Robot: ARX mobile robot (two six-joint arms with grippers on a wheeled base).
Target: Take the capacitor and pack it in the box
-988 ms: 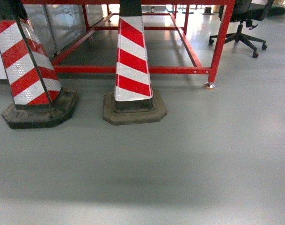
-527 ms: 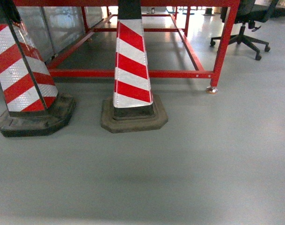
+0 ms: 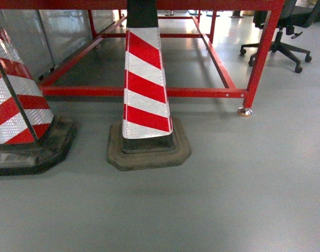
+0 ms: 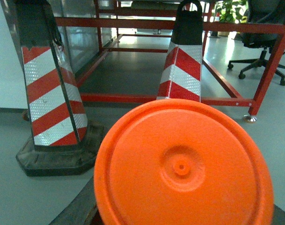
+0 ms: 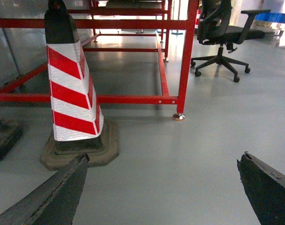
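Head view: striped cone (image 3: 145, 94) on grey floor (image 3: 228, 199), red frame (image 3: 149, 92) beyond. Right jaws spread, empty; left jaws closed on orange disc (image 4: 182, 166). Box nowhere visible; direction, axis, nearer arm unknowable.

Soft daylight, glossy floor (image 3: 244, 199) glare, sharp.

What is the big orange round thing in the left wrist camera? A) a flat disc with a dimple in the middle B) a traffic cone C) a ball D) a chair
A: the orange disc fills the lower part of the left wrist view, flat and round with a small central dimple.
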